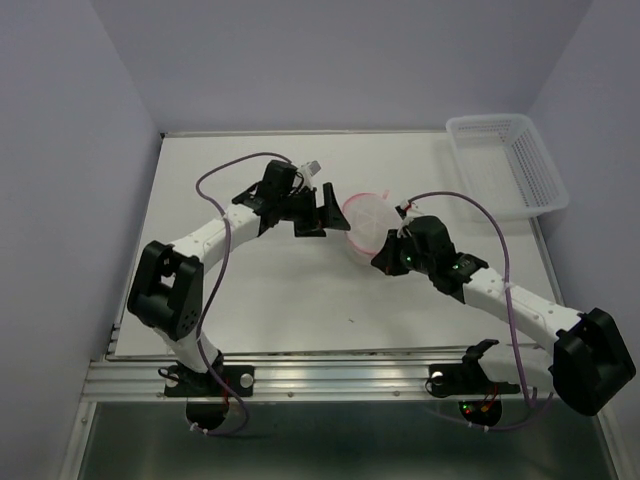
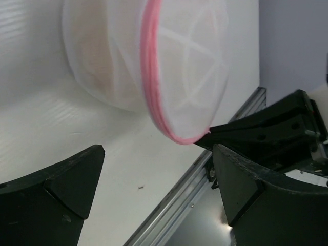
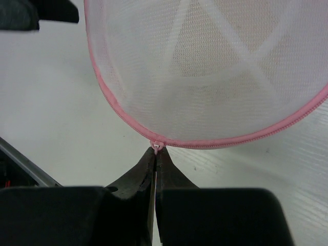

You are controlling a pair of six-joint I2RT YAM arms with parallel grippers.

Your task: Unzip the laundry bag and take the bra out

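Note:
The laundry bag (image 1: 366, 222), a round white mesh pouch with a pink zipper rim, is tilted up on edge in the middle of the table. My right gripper (image 1: 378, 256) is shut on the pink zipper pull (image 3: 155, 147) at the bag's rim (image 3: 225, 141). My left gripper (image 1: 318, 212) is open just left of the bag, touching nothing; its fingers (image 2: 77, 174) frame the bag (image 2: 189, 56) ahead. A faint tan shade, the bra (image 3: 215, 56), shows through the mesh. The zipper looks closed along the visible rim.
A white plastic lattice basket (image 1: 505, 165) stands at the back right corner. The table's metal front rail (image 1: 330, 375) runs along the near edge. The right arm's fingers (image 2: 266, 128) show in the left wrist view, behind the bag.

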